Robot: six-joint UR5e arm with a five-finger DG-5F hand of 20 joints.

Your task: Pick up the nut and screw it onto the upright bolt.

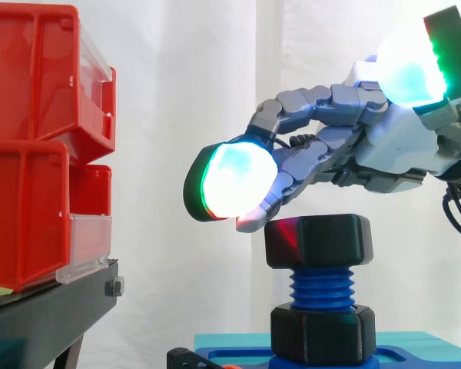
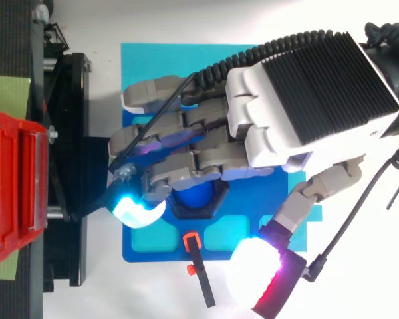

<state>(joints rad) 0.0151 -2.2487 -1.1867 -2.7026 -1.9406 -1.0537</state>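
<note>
A black hex nut (image 1: 319,241) sits on top of the upright blue bolt (image 1: 321,288), with several threads showing below it. A second black nut (image 1: 323,332) sits at the bolt's foot. My hand (image 1: 384,146) hovers just above the top nut, reaching in from the right with its fingers stretched out and only slightly bent, holding nothing. One glowing fingertip (image 1: 234,183) hangs left of the nut, and a lower fingertip (image 1: 250,221) is close to the nut's upper left corner. From above, my hand (image 2: 279,113) covers most of the nut (image 2: 216,203) and the bolt's blue top (image 2: 194,197).
The bolt stands on a blue base plate (image 2: 136,246) with teal pockets. Stacked red bins (image 1: 31,138) rest on a black stand (image 1: 46,307) to the left. A small black and orange lever (image 2: 198,266) sticks out from the plate's front edge.
</note>
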